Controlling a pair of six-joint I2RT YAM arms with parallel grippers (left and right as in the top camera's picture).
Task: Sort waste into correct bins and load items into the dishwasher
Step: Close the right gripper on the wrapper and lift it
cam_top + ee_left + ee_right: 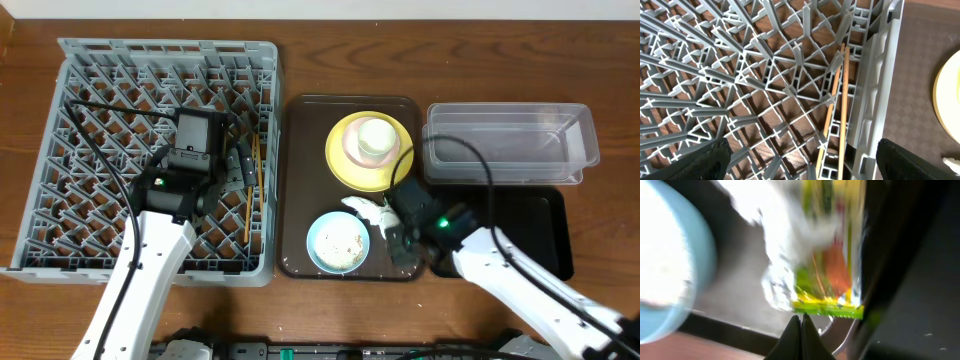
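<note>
Right gripper (pixel 801 324), fingers together at the edge of the green-and-orange foil snack wrapper (pixel 827 275) on the brown serving tray (pixel 300 130) beside the light blue bowl (pixel 312 240); hold looks marginal, so lift slowly; left gripper (pixel 802 155) fingers wide apart.

Your right wrist view blurs the snack wrapper (pixel 827 275); the blue bowl (pixel 670 265) runs off its left edge.

Overhead downward; wrists close; rack (pixel 150 46) shared.
</note>
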